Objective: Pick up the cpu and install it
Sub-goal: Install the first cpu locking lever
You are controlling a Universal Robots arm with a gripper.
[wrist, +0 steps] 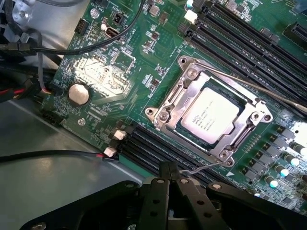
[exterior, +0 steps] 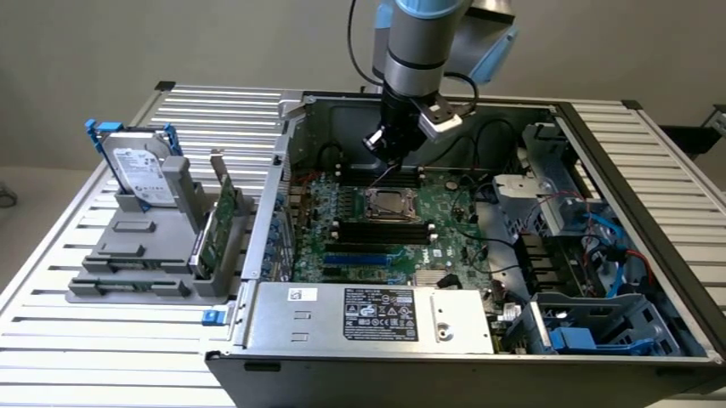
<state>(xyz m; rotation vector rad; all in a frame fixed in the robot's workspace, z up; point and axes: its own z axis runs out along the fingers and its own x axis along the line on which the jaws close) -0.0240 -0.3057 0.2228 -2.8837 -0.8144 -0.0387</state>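
Note:
The cpu [wrist: 211, 116], a small square chip with a silvery top, lies flat inside the metal socket frame [wrist: 169, 101] on the green motherboard [wrist: 120, 62]. In the exterior view the cpu [exterior: 389, 204] sits mid-board inside the open computer case. My gripper [wrist: 171, 173] is shut with nothing between its fingers. It hovers just beside the socket's near edge, close to the end of the thin wire lever [wrist: 199, 168]; whether it touches the lever I cannot tell. In the exterior view the gripper [exterior: 386, 160] hangs over the board just behind the socket.
Black memory slots [wrist: 144, 146] flank the socket. A coin battery [wrist: 79, 93] and black cables [wrist: 48, 154] lie nearby. A labelled metal plate covers the front left of the case. Outside the case, on the exterior view's left, a grey holder [exterior: 136, 255] carries a hard drive [exterior: 142, 174] and a green card [exterior: 216, 221].

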